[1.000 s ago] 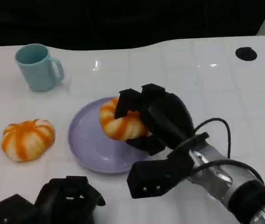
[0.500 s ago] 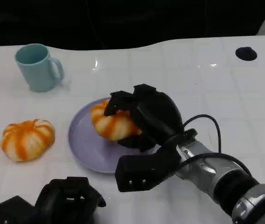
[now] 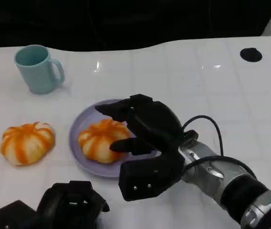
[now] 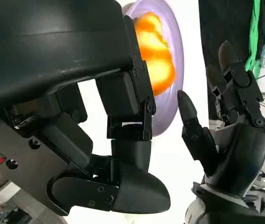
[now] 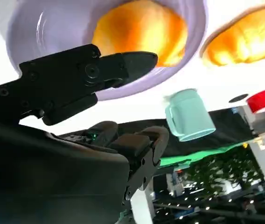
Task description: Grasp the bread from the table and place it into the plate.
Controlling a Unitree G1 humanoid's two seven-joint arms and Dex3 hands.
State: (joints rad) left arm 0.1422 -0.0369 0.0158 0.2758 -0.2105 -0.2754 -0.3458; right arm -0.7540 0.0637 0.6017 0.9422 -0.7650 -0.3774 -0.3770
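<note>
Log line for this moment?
bread: on plate | right hand: open beside it | left hand: idle | second bread: on table

Counter (image 3: 183,71): white, glossy, faint grid lines, small light glints | far edge: wavy, dark backdrop (image 3: 126,19) behind | black round disc (image 3: 251,54) set in surface at far right corner | green drape (image 4: 257,32) beyond.

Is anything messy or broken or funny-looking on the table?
Nothing stands out. One bread sits on the purple plate with the right hand open beside it. A second bread lies on the table beside the plate, and the blue mug stands upright. Nothing looks spilled or damaged.
</note>
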